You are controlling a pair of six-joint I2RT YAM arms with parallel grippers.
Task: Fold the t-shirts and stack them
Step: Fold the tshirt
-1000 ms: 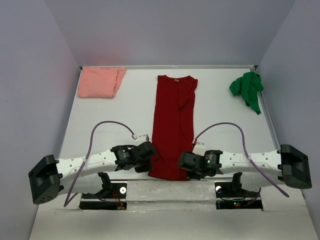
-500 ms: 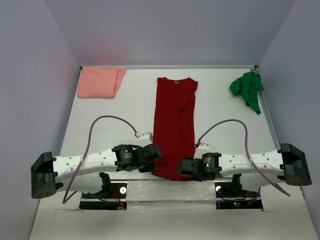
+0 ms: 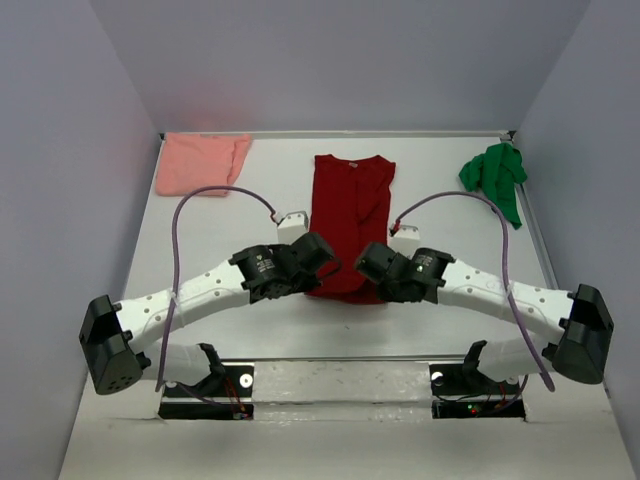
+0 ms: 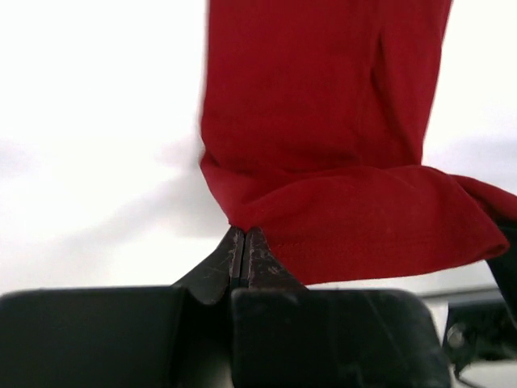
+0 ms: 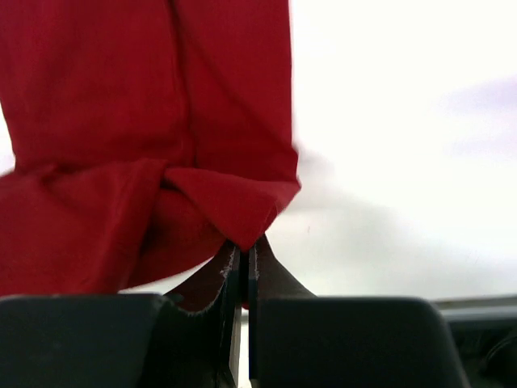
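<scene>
**While left claw and right claw clamp its hem, dark red t-shirt lies mid-length on the worktop**

Pink t-shirt lies folded in the far left corner, green t-shirt crumpled by the far right corner, both well apart from the claws. Each claw pinches one near hem corner, cloth bunched just ahead

Table: left t-shirt in far-left corner; right t-shirt at far right; middle t-shirt between them, collar farthest. Left gripper on its near-left corner, right gripper on its near-right corner.
</scene>
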